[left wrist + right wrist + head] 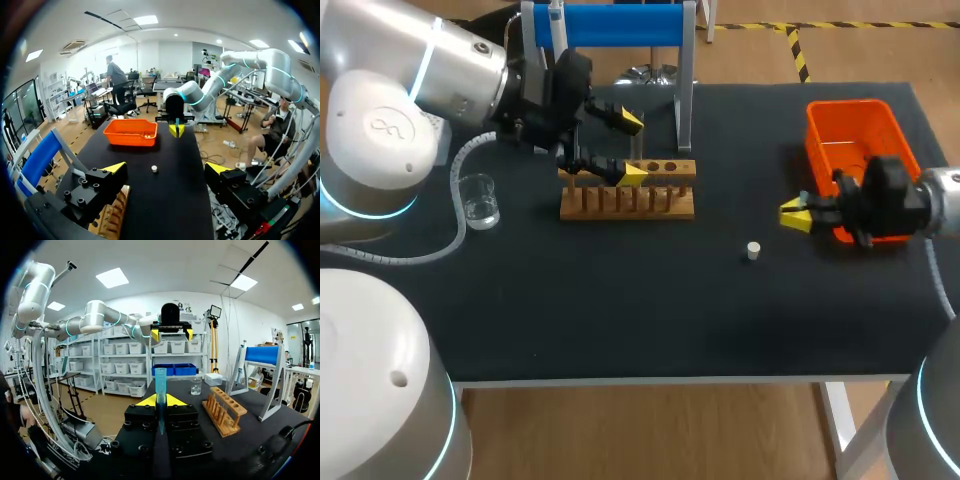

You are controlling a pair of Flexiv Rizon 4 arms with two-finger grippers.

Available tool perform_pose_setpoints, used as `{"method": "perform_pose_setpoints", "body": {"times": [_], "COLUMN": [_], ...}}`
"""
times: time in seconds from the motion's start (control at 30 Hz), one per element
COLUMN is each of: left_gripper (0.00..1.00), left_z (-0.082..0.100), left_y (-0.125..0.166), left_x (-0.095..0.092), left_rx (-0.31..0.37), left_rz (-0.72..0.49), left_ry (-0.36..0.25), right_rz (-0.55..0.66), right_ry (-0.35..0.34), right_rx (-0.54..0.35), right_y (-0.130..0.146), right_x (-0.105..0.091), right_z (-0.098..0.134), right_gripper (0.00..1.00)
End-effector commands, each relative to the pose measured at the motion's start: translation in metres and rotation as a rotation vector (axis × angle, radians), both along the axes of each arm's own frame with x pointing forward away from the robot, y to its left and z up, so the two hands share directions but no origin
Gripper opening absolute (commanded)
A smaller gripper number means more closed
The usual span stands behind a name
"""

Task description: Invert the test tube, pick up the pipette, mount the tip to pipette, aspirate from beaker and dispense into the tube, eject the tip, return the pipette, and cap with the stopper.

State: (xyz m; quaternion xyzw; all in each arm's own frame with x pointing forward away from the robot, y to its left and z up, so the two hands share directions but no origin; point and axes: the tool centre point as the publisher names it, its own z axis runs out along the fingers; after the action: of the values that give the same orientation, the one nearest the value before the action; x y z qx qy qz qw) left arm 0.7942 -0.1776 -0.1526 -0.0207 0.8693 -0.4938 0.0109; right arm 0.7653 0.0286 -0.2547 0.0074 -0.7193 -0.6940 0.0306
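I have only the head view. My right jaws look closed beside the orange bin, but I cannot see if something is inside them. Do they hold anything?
Observer: Yes. In the right wrist view the right gripper is shut on a bluish clear tube, with one jaw on each side of it.
Operator: Thank you. My left gripper covers one end of the wooden rack. Does any tube stand there?
Observer: Yes. The right wrist view shows the whole rack from its side, and a clear tube stands in it.
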Motion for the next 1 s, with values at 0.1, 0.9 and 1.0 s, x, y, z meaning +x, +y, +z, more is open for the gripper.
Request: {"method": "perform_pose_setpoints", "body": {"times": [0.1,0.9,1.0], "left_gripper": [1.0,1.0,1.0], "left_z": [0.001,-0.001,-0.001], "left_y": [0.0,0.053,0.079], "left_x": [0.0,0.028,0.05], "left_rx": [0.002,-0.074,-0.095], "left_rz": [0.002,0.193,0.282], "left_ry": [0.0,-0.05,-0.075], "right_rz": [0.004,0.004,0.004], "right_ry": [0.001,0.001,0.001], "right_rx": [-0.009,-0.009,-0.009], "right_y": [-0.009,-0.009,-0.009], "right_x": [-0.002,-0.002,-0.002], "right_z": [-0.002,-0.002,-0.002], "right_gripper": [0.0,0.0,0.0]}}
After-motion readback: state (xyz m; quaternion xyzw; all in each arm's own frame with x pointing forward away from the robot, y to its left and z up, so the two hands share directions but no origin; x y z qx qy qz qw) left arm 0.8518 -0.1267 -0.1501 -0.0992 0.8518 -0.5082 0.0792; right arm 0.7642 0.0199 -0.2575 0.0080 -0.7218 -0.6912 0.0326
